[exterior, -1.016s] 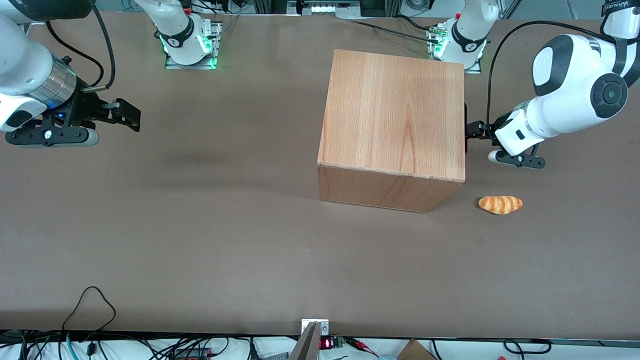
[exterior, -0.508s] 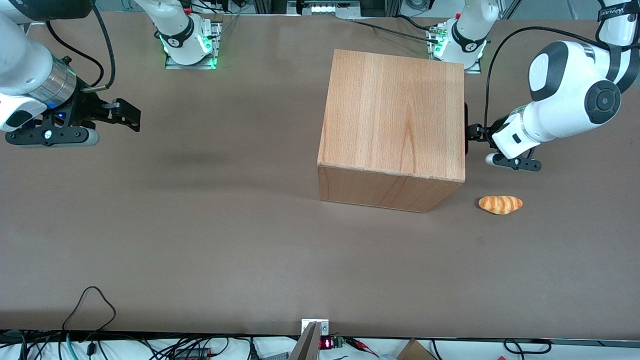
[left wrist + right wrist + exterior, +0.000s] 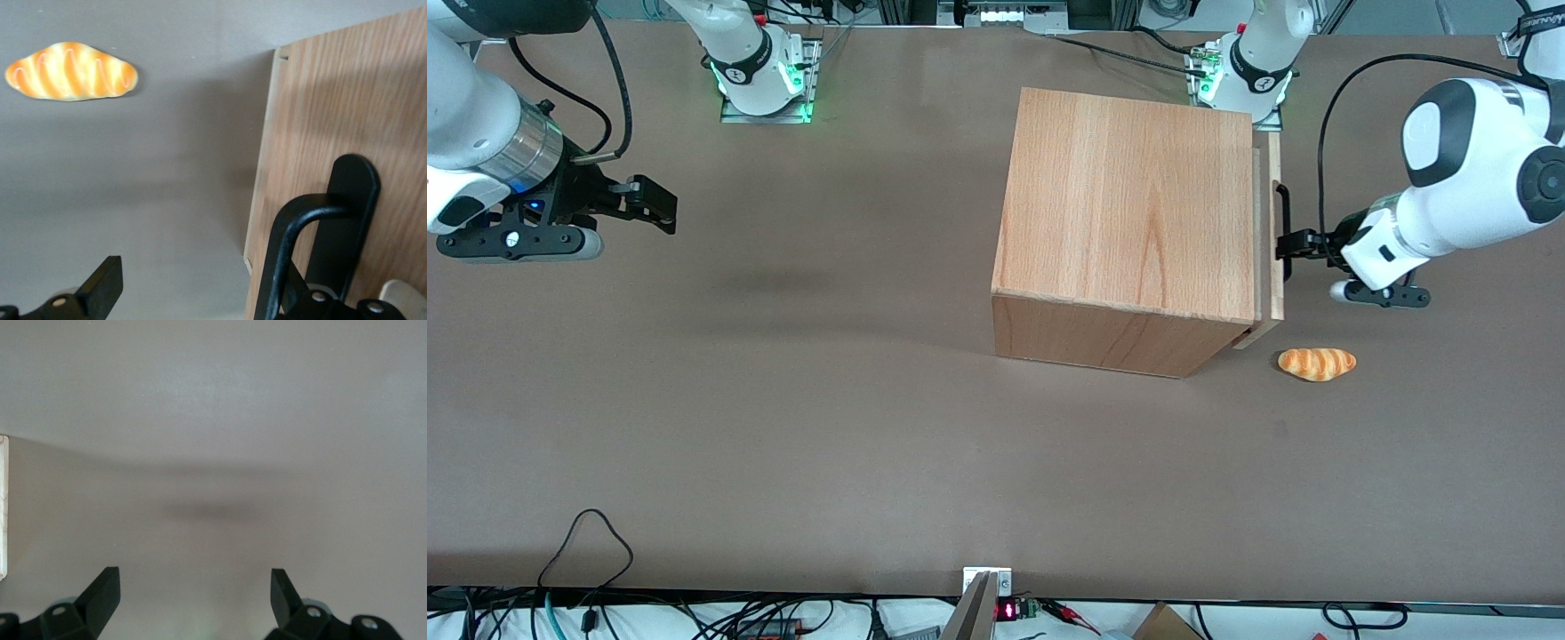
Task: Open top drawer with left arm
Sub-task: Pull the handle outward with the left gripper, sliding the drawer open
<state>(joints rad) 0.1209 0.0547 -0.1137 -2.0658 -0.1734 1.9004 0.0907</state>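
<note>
The top drawer (image 3: 1275, 267) sticks out a little from the wooden cabinet (image 3: 1129, 204) toward the working arm's end of the table. Its black bar handle (image 3: 1282, 209) faces the left arm. My left gripper (image 3: 1288, 244) is at the handle, its fingers spread wide. In the left wrist view the drawer's front panel (image 3: 333, 107) and the handle (image 3: 287, 240) are close up. One finger (image 3: 101, 288) stands free over the table. The other is hidden by the handle, which it hooks. The gripper (image 3: 193, 283) holds nothing between its fingers.
A striped bread roll (image 3: 1317, 364) lies on the brown table (image 3: 783, 427) just nearer to the front camera than the drawer's corner; it also shows in the left wrist view (image 3: 71, 71). Cables run along the table's front edge.
The drawer has slid out of the cabinet toward the working arm's end. My left gripper has drawn back the same way with the handle.
</note>
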